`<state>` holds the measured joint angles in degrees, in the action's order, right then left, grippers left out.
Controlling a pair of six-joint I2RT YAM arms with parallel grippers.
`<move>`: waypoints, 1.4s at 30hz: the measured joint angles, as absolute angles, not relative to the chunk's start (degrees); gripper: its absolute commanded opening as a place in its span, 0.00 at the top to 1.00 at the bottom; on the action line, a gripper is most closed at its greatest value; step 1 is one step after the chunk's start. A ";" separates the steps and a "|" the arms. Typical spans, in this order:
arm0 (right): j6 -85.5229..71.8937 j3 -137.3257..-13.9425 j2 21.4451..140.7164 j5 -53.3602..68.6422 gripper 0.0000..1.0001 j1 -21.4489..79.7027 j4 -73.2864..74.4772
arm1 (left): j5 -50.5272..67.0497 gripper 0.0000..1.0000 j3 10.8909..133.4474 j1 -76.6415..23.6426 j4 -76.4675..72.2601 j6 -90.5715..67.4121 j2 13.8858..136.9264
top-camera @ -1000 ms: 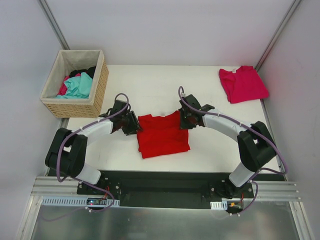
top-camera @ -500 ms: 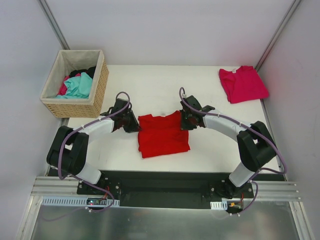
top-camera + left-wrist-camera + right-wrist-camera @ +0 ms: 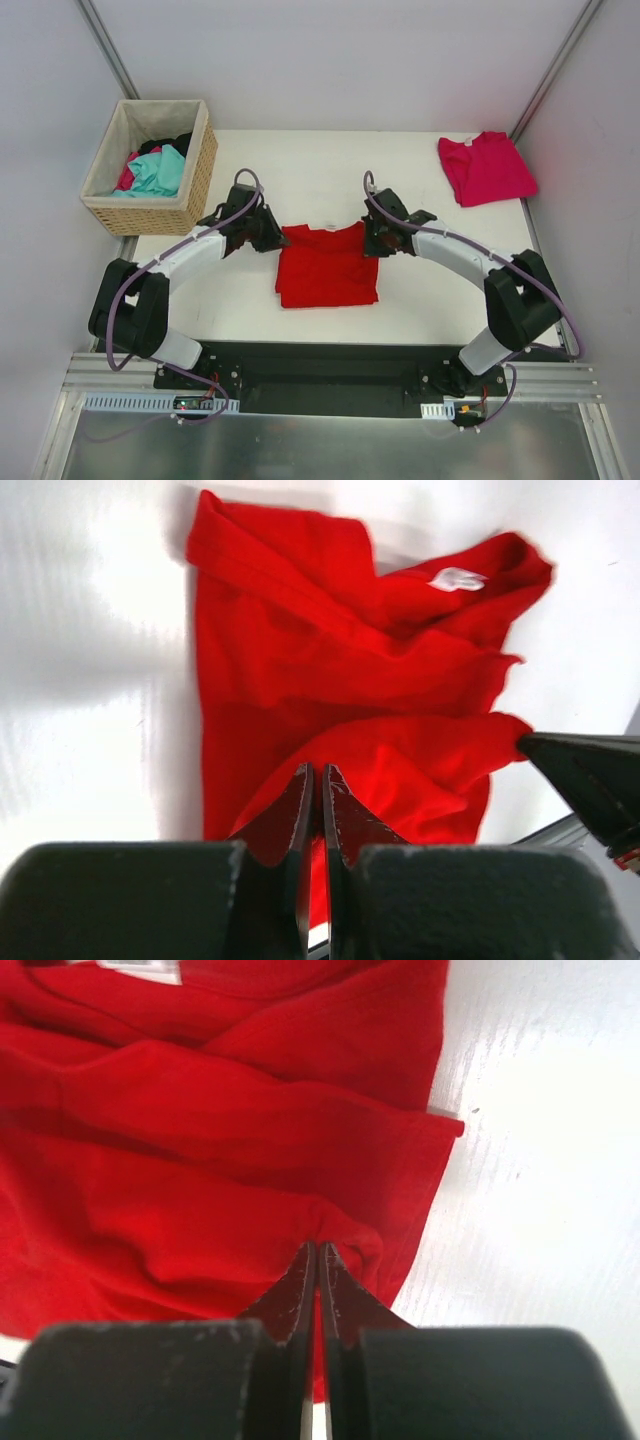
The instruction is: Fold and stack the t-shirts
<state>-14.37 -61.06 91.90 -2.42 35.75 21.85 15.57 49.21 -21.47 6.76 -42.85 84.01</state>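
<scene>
On the middle of the worktop, closer to its near edge, the red t-shirt lies partly folded in the top view. The left gripper stands at the shirt's far left corner and the right gripper at its far right corner, and both touch the cloth. The pink t-shirt lies folded at the far right corner of the worktop, well apart from the red one. A woven basket stands at the far left corner and holds teal, pink and black clothes.

In the left wrist view, the two black fingers are pressed together, and a ridge of the red cloth is clamped between their tips. The shirt spreads away from them, wrinkled, with a white neck label near its far side. The tip of the right gripper enters at the right edge and meets a corner of the shirt.

In the right wrist view, the fingers are clenched too, with a small pucker of red cloth caught at their tips, just beside the shirt's hem. The bare white worktop lies to the right of the hem.
</scene>
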 measured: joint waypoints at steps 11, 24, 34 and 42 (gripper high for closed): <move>-13.69 -64.25 84.88 -5.76 0.99 35.57 25.71 | 15.99 1.00 53.93 -22.61 7.01 -42.54 83.96; -12.58 -69.25 83.37 -8.40 0.99 33.30 28.45 | 15.94 1.00 55.64 -22.92 8.25 -42.44 83.90; -12.51 -69.43 78.67 -8.40 0.99 33.50 29.65 | 15.94 1.00 55.77 -24.16 9.52 -42.41 76.58; -11.81 -71.22 75.50 -10.04 0.99 35.75 31.70 | 15.84 1.00 55.79 -25.58 10.59 -42.41 69.14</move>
<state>-11.81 -71.22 75.50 -10.04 35.75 31.70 15.84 55.79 -25.58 10.59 -42.41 69.14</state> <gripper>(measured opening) 0.013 0.019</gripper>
